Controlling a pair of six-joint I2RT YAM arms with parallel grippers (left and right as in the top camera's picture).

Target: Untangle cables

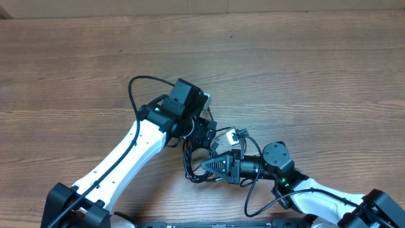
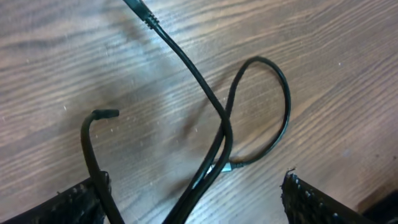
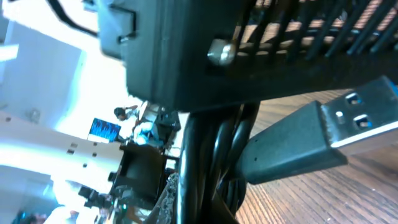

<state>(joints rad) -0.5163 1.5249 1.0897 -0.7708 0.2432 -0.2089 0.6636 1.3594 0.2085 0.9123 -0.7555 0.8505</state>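
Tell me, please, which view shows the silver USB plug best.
Right wrist: the USB plug looms large and sharp at right. Overhead shows that plug only tiny and pale; left wrist shows cords and a small silver plug tip.

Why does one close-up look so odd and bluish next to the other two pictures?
Right wrist: the lens sits almost against the cables and the USB plug, so they loom large and soft; the background at left is washed-out blue-white. Left wrist: sharp, even light, faint shadows on the table. Overhead: crisp, no glare.
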